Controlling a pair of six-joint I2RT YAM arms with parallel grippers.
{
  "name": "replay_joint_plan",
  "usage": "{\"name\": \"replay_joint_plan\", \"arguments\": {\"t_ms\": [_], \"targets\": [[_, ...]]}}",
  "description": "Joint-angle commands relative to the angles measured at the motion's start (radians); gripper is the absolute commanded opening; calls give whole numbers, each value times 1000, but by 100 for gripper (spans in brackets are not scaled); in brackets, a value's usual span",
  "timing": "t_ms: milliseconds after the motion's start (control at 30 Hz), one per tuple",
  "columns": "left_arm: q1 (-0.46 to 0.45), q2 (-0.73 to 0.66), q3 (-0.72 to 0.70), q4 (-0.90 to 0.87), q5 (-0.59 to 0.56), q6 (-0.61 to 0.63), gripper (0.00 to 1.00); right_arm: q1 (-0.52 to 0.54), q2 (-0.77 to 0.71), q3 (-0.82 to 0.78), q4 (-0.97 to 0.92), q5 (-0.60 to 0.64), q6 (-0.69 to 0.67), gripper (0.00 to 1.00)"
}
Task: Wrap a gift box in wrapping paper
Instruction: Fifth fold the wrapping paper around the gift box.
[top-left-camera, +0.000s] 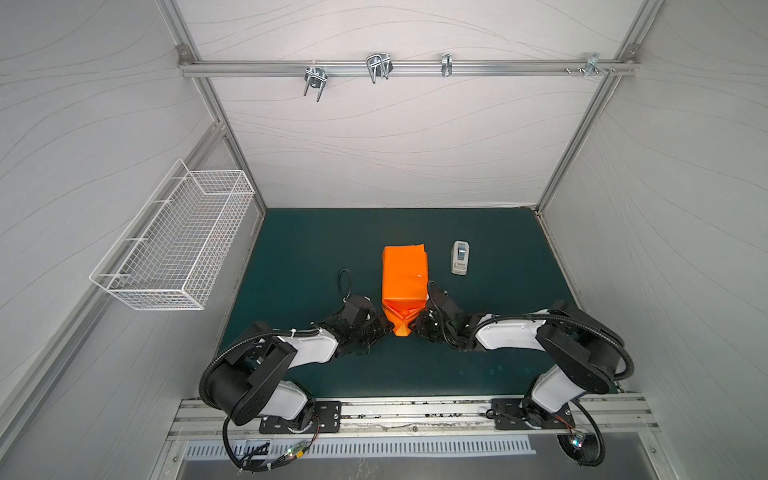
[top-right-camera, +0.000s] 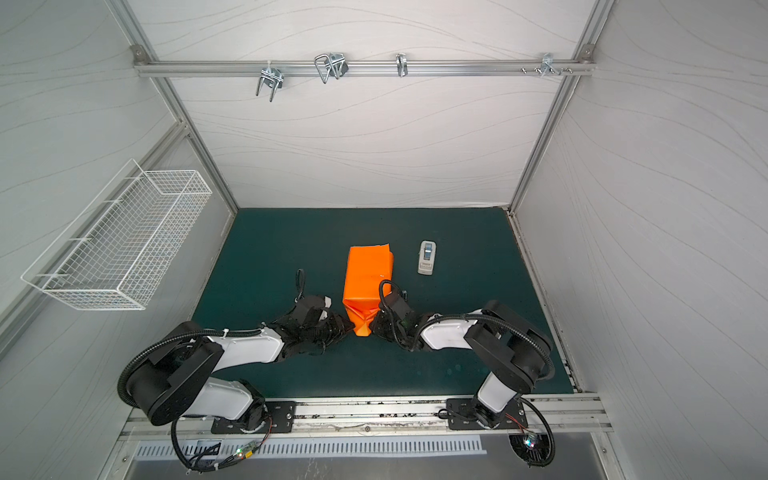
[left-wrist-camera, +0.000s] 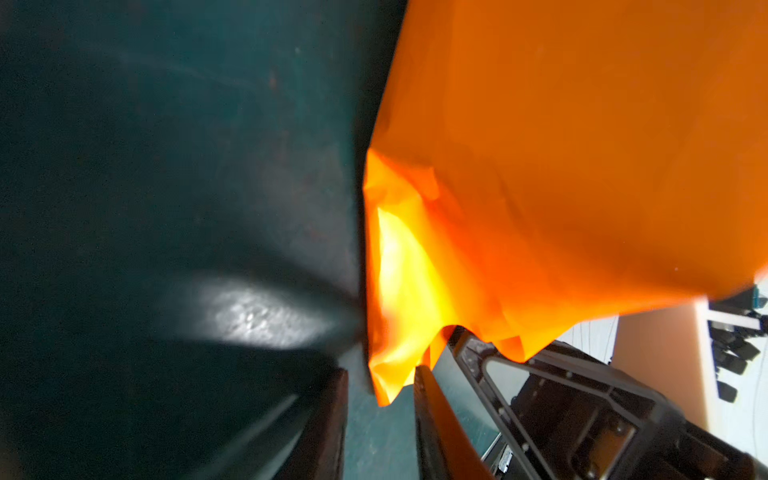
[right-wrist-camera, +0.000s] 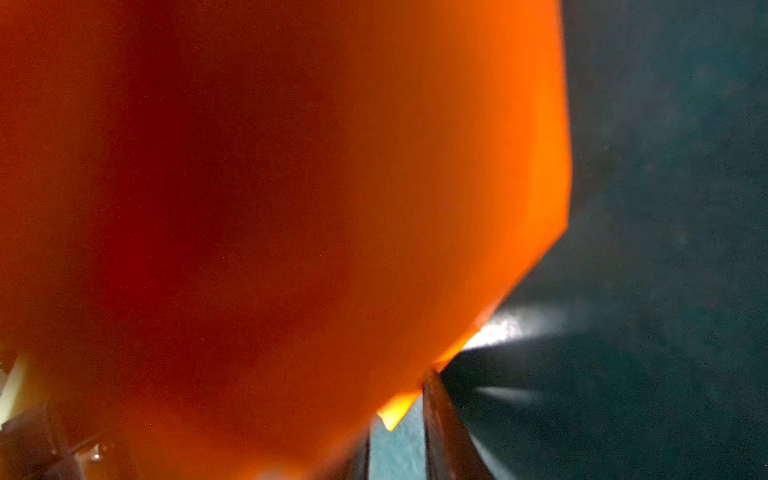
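In a top view, the wrapping paper (top-left-camera: 404, 274), gift box hidden inside, lies mid-desk (top-left-camera: 299, 257). The left tool (top-left-camera: 387, 328) at its 7 o'clock and the right tool (top-left-camera: 417, 326) at its 5 o'clock, jaws slightly apart, flank the creased near-end flap. The likely next move is folding that flap flat against the box.

I see smooth, faintly glossy orange wrapping paper (top-left-camera: 405, 272), matt, grainy dark-green table mat (top-left-camera: 311, 249), white-coated wire basket (top-left-camera: 174, 249).

Dark green mat (top-left-camera: 311, 249), long parcel of orange wrapping paper (top-left-camera: 405, 274) at its middle, white tape dispenser (top-left-camera: 460, 257) near it
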Motion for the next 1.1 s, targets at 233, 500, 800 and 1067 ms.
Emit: {"name": "replay_joint_plan", "arguments": {"t_ms": [233, 500, 800, 1067], "targets": [[-2, 187, 13, 117, 5, -53, 25, -5, 14, -5, -11, -13, 11, 22], [-18, 174, -33, 170, 4, -105, 25, -4, 11, -14, -4, -18, 13, 22], [-57, 59, -54, 74, -50, -121, 42, -5, 17, -13, 5, -24, 15, 22], [-69, 63, -73, 32, -54, -154, 47, -7, 6, -22, 8, -19, 17, 22]]}}
